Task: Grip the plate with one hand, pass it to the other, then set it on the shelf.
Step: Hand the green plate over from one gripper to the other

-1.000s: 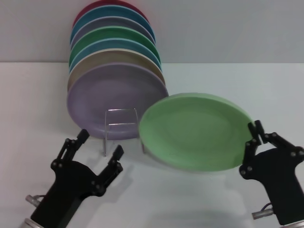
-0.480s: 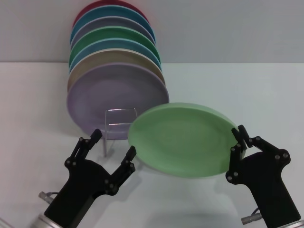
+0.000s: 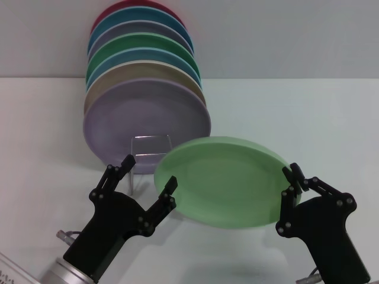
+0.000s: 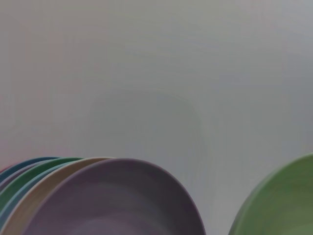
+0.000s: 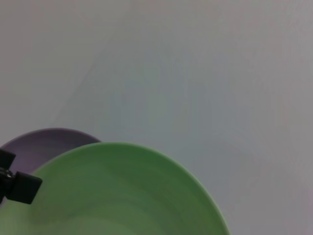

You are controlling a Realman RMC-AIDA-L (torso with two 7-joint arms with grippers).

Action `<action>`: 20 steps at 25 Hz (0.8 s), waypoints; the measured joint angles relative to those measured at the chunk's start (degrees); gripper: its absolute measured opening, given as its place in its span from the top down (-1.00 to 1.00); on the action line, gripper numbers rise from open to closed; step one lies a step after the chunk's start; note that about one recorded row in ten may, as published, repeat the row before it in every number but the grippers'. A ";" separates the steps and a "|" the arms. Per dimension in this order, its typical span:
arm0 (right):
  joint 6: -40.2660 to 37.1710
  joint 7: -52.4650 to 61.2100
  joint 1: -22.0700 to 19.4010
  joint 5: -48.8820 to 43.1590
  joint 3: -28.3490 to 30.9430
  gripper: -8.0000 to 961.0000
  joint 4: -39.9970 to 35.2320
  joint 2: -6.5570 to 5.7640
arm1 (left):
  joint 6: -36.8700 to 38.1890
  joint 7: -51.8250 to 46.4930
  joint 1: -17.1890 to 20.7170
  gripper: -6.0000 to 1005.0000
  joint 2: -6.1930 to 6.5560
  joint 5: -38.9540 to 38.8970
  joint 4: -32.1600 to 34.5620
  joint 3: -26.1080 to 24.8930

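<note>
Pale mint-green matte plate (image 3: 220, 180) hangs tilted above the table, its right rim pinched by the black right gripper (image 3: 292, 180). Black left gripper (image 3: 149, 170), fingers spread, should enclose the left rim squarely before the right one lets go.

The right gripper (image 3: 294, 177) pinches the plate (image 3: 222, 180) by its right rim. The left gripper (image 3: 149, 171), its 2 fingers spread, reaches toward the plate's left edge.
</note>
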 joint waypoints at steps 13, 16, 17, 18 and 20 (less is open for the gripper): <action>-0.02 -0.31 -0.06 0.02 -0.58 0.95 0.01 -0.05 | -0.43 0.01 -0.52 -0.61 0.03 0.40 0.37 0.18; -0.04 -0.89 0.08 0.02 -0.67 0.95 0.12 -0.04 | -1.42 0.01 -0.93 -0.46 -0.02 0.42 0.48 0.30; -0.04 -0.89 0.08 0.02 -0.67 0.95 0.12 -0.04 | -1.42 0.01 -0.93 -0.41 -0.02 0.42 0.48 0.30; -0.05 -0.98 0.09 0.02 -0.67 0.95 0.14 -0.04 | -1.56 0.01 -0.98 -0.36 -0.02 0.43 0.49 0.33; -0.06 -1.20 0.07 0.02 -0.68 0.95 0.18 -0.05 | -1.76 0.01 -1.11 -0.17 -0.04 0.43 0.49 0.35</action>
